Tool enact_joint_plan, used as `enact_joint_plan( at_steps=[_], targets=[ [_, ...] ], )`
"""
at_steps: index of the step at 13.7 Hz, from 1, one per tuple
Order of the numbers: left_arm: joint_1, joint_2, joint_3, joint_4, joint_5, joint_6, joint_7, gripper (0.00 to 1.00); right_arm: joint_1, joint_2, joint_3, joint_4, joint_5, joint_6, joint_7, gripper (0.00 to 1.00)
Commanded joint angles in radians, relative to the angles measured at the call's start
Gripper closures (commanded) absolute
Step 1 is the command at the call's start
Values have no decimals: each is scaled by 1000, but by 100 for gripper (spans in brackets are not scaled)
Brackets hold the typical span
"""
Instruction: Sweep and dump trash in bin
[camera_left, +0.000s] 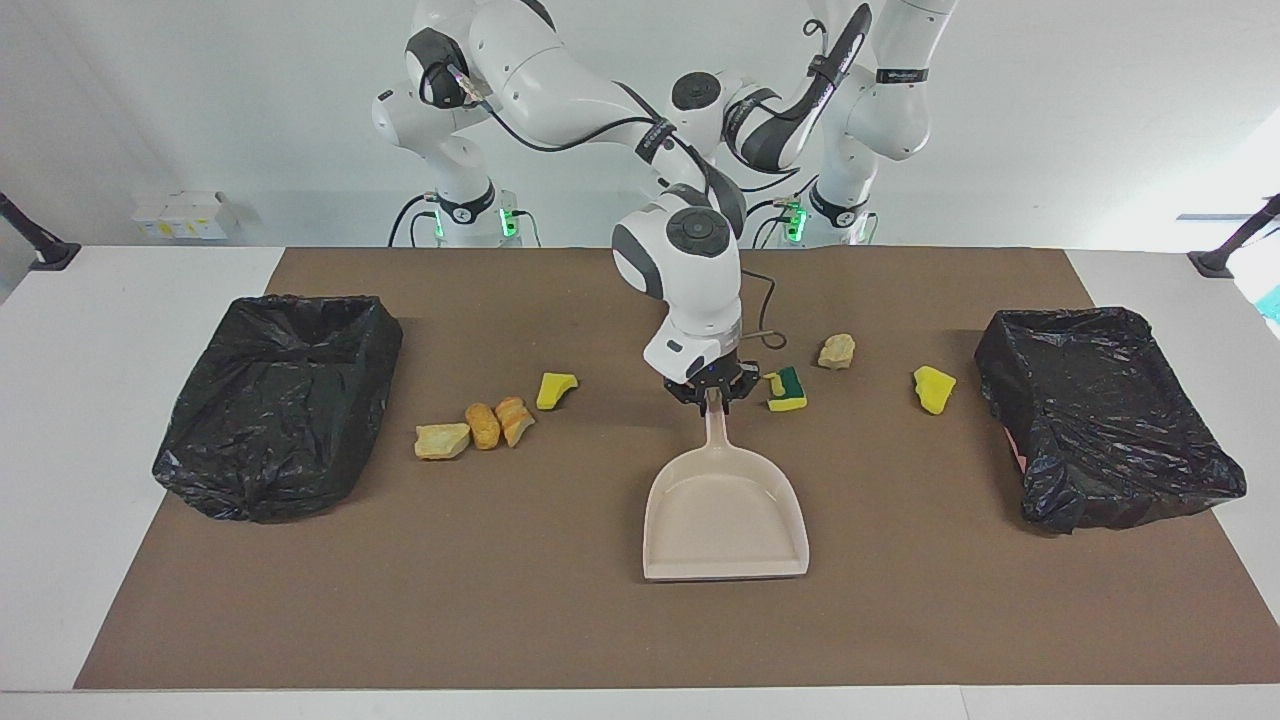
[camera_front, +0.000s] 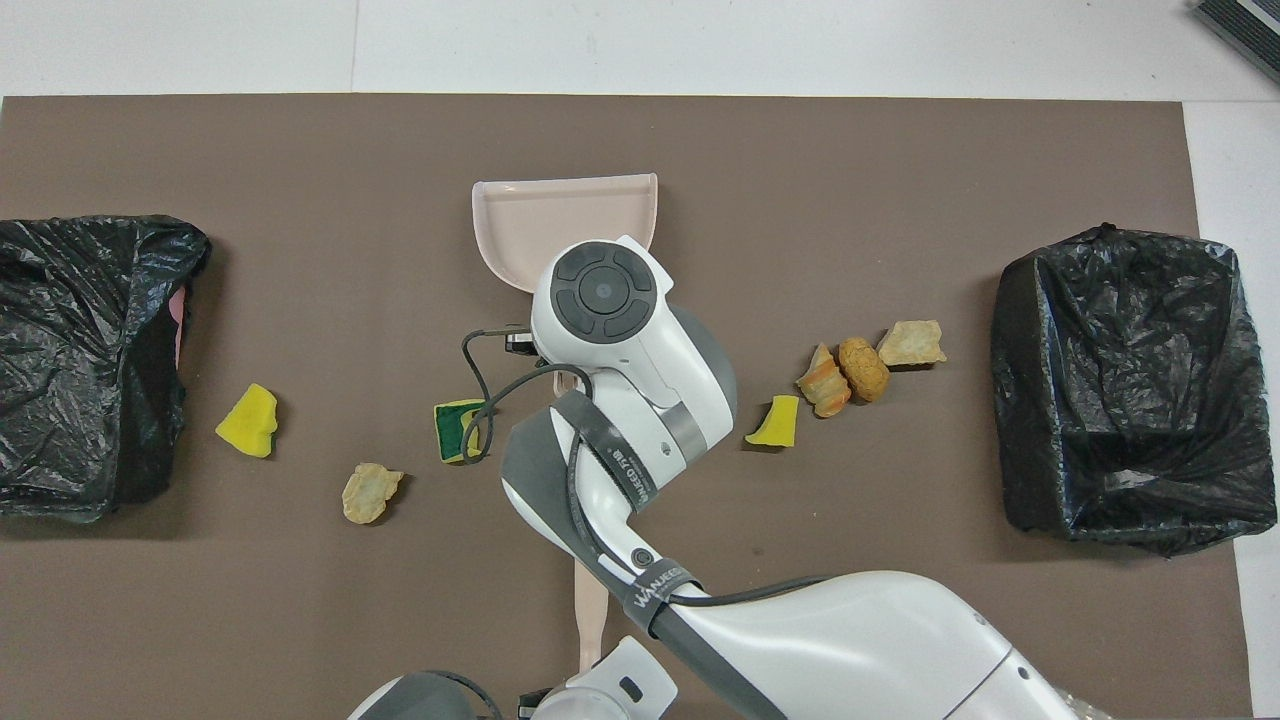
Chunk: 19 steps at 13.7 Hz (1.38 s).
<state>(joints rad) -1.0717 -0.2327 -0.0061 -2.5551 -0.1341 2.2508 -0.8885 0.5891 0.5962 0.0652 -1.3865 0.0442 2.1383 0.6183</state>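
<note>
The right gripper (camera_left: 712, 392) was down at the middle of the brown mat (camera_left: 560, 620), its fingers pinched shut on the dustpan (camera_left: 725, 525) handle near the pan. The pan lay flat, mouth pointing away from the robots.

The trash was all still loose on the mat. The green-backed sponge (camera_left: 787, 390) sat just beside that handle, with a tan chunk (camera_left: 836, 351) and a yellow sponge piece (camera_left: 933, 389) further toward the left arm's end, near one bag-lined bin (camera_left: 1105, 415). Toward the right arm's end were another yellow piece (camera_left: 556, 389) and three bread chunks (camera_left: 483, 427) in a row, short of the other bin (camera_left: 280, 400).

The left gripper (camera_front: 533, 705) barely peeked in at the overhead view's bottom edge, closing. The far end of the dustpan handle lay next to it, but it couldn't be told whether it held that.
</note>
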Motion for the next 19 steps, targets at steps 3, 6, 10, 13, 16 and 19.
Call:
enact_joint_plan(
  at_steps=[3, 6, 10, 13, 16, 19],
  targets=[
    [4, -10, 29, 65, -10, -228, -3, 100, -51, -97, 7, -31, 6, -46, -187, 100],
    [122, -37, 29, 118, 51, -330, 0, 100, -96, -157, 10, -78, 20, -90, -334, 100],
    [298, -77, 29, 128, 180, -387, 0, 100, -181, -217, 15, -78, 72, -276, -665, 100],
    [452, -77, 29, 127, 272, -387, 0, 100, -227, -248, 13, -80, 71, -443, -855, 100],
    [574, -70, 29, 127, 332, -375, 92, 100, -239, -288, 10, -98, 53, -583, -1024, 100],
    [703, -57, 29, 127, 334, -358, 262, 100, -241, -331, 8, -186, 36, -571, -1118, 100]
  ],
)
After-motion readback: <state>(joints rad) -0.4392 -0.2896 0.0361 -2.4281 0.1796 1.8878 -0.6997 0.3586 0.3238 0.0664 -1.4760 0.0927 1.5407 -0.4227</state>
